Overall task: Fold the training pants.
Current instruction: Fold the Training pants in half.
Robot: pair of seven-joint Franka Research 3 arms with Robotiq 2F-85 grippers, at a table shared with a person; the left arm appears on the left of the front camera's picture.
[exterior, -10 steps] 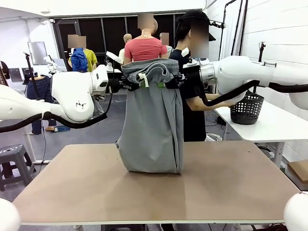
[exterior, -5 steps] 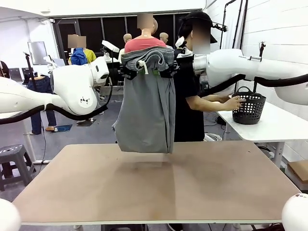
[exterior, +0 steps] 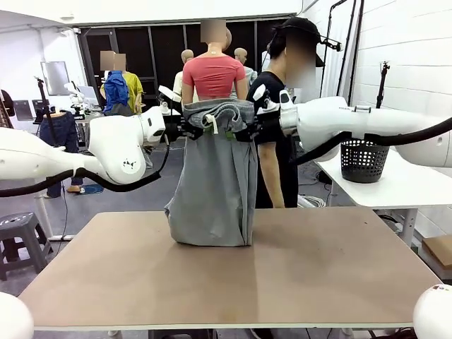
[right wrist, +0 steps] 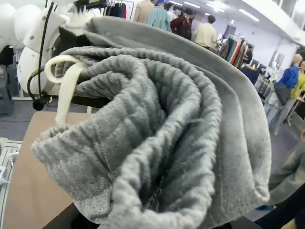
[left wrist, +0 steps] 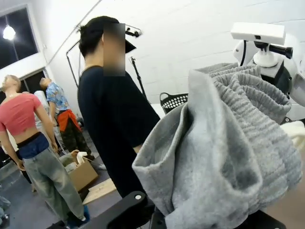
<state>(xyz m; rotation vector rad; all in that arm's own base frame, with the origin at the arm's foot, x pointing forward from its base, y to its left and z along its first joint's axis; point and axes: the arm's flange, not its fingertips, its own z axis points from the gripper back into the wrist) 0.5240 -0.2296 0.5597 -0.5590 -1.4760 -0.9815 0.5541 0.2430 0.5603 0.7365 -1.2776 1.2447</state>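
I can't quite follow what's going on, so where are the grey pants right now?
In the front view the grey pants hang mid-scene between the left claw and right claw, which grip the waistband, the bottom edge resting on the table.

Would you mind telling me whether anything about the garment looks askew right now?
Slightly. The light grey jersey training pants hang by the bunched waistband between the left gripper and right gripper. The hem crumples on the brown table, flaring toward the robot's left.

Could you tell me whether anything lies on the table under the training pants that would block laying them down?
Nothing visible does: the table is bare around the training pants, whose hem rests on it.
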